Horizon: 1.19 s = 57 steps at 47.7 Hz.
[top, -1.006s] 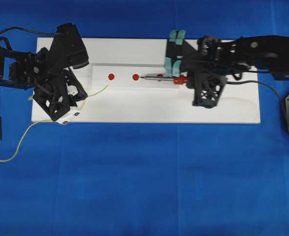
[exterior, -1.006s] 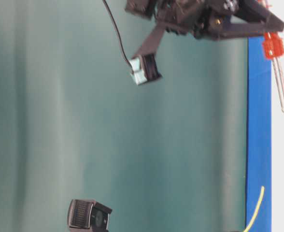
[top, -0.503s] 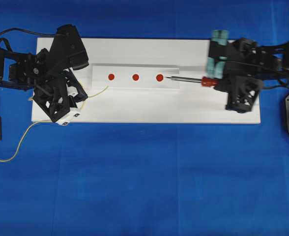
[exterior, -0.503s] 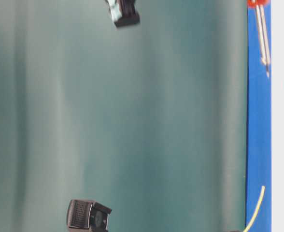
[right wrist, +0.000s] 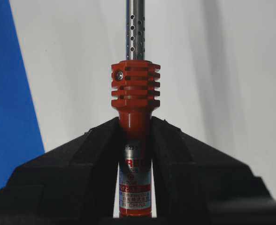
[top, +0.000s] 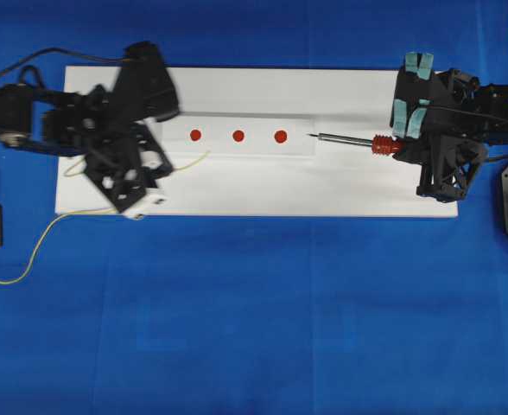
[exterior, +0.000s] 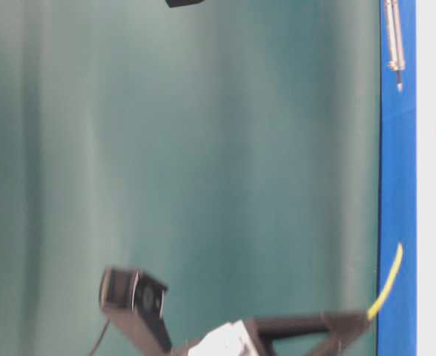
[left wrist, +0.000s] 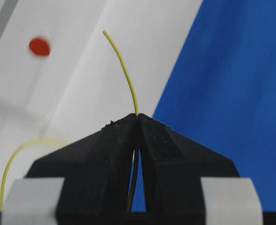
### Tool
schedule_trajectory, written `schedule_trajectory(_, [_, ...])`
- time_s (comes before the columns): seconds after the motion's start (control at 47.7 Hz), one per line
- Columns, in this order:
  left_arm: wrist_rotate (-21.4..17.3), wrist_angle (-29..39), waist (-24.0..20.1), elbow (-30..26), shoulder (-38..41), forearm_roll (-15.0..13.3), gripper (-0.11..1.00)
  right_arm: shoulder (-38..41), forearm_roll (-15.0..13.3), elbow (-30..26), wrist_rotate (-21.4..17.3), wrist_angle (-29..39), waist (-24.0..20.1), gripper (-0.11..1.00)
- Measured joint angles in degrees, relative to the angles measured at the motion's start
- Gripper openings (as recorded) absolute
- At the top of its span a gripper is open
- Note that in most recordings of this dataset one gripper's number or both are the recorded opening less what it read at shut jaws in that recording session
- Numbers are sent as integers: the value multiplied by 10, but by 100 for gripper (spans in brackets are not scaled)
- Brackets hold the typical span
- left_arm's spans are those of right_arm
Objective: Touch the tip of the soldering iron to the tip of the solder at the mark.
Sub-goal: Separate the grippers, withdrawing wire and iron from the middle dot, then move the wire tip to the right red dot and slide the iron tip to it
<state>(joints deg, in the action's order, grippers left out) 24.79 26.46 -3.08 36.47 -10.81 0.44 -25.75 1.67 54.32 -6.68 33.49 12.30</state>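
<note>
Overhead exterior | left jaws pinch solder (top: 189, 161) | right jaws pinch soldering iron (top: 351, 141) | three red dots (top: 238, 136) between

Soldering iron (top: 351, 140): silver perforated shaft, red ribbed collar, level, tip pointing left, just right of the rightmost red mark (top: 280, 137).
Solder (top: 183, 162): thin yellow wire, free end curving toward the marks, apparently above the white surface (top: 263, 186).

Overhead looks down; wrist views close, forward.
</note>
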Motion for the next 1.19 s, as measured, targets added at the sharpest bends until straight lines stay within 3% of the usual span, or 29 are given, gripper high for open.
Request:
schedule_trajectory(0.524, [-11,39,-18,-176,168,7,2,8,-11,-3,1,8,6,8])
schedule_trajectory(0.796, [-23,38,-29,-206,214,8,2,12,-12,-3,0,8,6,8])
schedule_trajectory(1.194, [-23,38,-33,-207,223,8,2,17,-16,-3,0,7,6,8])
